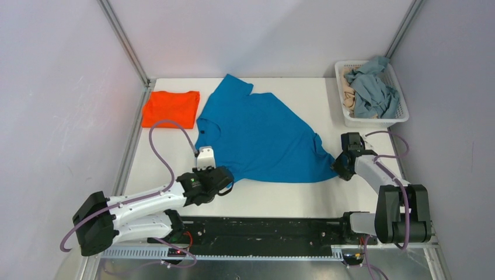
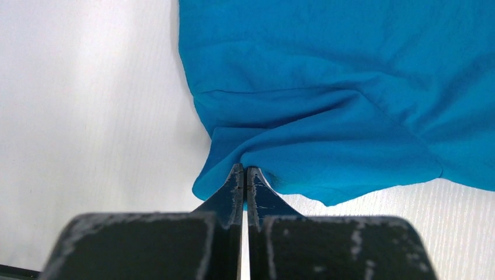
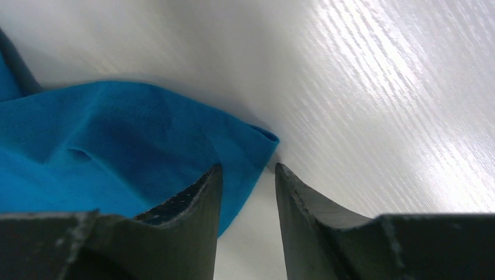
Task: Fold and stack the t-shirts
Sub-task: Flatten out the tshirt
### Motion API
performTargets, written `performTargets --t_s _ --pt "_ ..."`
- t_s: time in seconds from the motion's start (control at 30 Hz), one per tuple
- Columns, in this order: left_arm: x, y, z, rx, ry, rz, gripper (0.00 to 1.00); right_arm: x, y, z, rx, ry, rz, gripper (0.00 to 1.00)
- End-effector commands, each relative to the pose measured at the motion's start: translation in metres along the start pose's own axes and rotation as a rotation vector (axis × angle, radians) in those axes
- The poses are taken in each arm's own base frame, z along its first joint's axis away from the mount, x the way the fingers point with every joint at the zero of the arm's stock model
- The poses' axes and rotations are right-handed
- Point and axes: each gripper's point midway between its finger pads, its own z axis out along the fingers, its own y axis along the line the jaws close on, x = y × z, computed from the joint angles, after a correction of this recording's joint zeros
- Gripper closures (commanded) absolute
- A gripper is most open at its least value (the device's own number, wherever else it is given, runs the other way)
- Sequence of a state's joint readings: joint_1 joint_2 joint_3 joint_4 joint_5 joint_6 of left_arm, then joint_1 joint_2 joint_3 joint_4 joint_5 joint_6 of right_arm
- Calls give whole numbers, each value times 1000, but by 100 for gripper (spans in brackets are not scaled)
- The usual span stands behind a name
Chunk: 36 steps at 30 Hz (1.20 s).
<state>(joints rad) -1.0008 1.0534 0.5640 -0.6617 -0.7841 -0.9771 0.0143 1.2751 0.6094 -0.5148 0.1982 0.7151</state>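
Note:
A blue t-shirt [image 1: 262, 134] lies spread on the white table [image 1: 280, 198]. A folded orange t-shirt [image 1: 171, 108] lies at the back left. My left gripper [image 1: 226, 179] is shut on the blue shirt's near left sleeve; in the left wrist view the jaws [image 2: 245, 170] pinch a fold of blue cloth [image 2: 327, 116]. My right gripper [image 1: 337, 166] is at the shirt's near right corner. In the right wrist view it [image 3: 247, 169] is open, with the blue cloth's corner [image 3: 245, 146] lying at the gap between the fingers, not gripped.
A white basket [image 1: 373, 119] at the back right holds crumpled grey-blue and beige garments [image 1: 370, 90]. Grey walls and metal posts enclose the table on three sides. A black rail runs along the near edge between the arm bases.

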Motion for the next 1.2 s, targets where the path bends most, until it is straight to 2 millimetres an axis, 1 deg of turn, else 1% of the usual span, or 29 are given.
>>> performTargets --t_s 0.0,0.1,0.17,0.2,0.23,0.3,0.37,0.43,0.47,0.5,0.53,0.57,0.63,0.67,0.7,0.73,0.77,0.8,0.83,0.87,0.9,0.93,0.97,1.0,1.03,1.07,1.1,1.13,1.17 --pt "-15 5 1 -22 -80 -80 100 -2 12 6 -19 -17 -4 61" --pt "-26 7 -1 -30 -123 -100 100 -8 16 8 -21 -45 -10 72" --pt "-40 8 -6 -36 -170 -116 100 -11 18 8 -29 -63 -12 82" --pt "-47 9 -8 -41 -193 -110 100 -14 19 7 -33 -76 -13 93" --pt "-58 7 -13 -28 -213 -129 100 -17 22 5 -46 -89 -15 97" --pt "-75 7 -22 -14 -255 -156 100 -25 30 -5 -91 -135 -27 100" --pt "-93 10 -34 -1 -304 -186 100 -35 41 -23 -154 -205 -48 100" --pt "-116 16 -48 8 -363 -204 100 -49 53 -51 -246 -293 -53 100" --pt "-125 22 -54 2 -394 -220 100 -57 60 -72 -309 -347 -44 100" --pt "-142 27 -69 22 -431 -247 100 -64 64 -87 -346 -382 -44 100" --pt "-153 34 -78 18 -465 -271 100 -72 68 -112 -411 -440 -34 100" --pt "-172 43 -95 40 -504 -302 100 -80 71 -131 -451 -483 -33 100" --pt "-202 64 -126 51 -575 -358 100 -96 73 -183 -551 -597 -20 100" --pt "-211 74 -138 66 -598 -386 100 -100 71 -210 -607 -652 -10 100" --pt "-229 83 -158 91 -627 -406 100 -108 71 -240 -658 -706 -2 100" --pt "-238 89 -169 117 -642 -420 100 -108 65 -263 -702 -745 5 100" --pt "-256 90 -191 191 -667 -417 100 -114 59 -299 -765 -811 24 100" --pt "-273 97 -214 256 -701 -444 100 -115 55 -315 -793 -837 30 100" --pt "-284 90 -231 353 -728 -398 100 -118 47 -347 -854 -896 39 100" --pt "-302 97 -258 431 -770 -421 100 -119 44 -363 -883 -924 42 100" --pt "-311 86 -281 554 -806 -351 100 -122 36 -393 -931 -969 48 100" --pt "-327 93 -309 629 -851 -365 100 -122 33 -407 -954 -988 48 100" --pt "-332 84 -333 748 -885 -308 100 -123 27 -436 -1008 -1027 46 100" --pt "-345 89 -361 827 -931 -304 100 -124 20 -464 -1055 -1070 47 100" --pt "-347 81 -382 926 -962 -248 100 -122 20 -478 -1092 -1079 28 100" --pt "-354 79 -406 1007 -996 -215 100 -122 11 -507 -1137 -1125 32 100" --pt "-359 69 -412 1031 -994 -180 100 -121 13 -514 -1149 -1125 12 100" --pt "-364 78 -432 1078 -1031 -168 100 -122 2 -540 -1178 -1170 16 100" --pt "-368 66 -433 1086 -1018 -138 100 -124 4 -543 -1167 -1165 5 100"
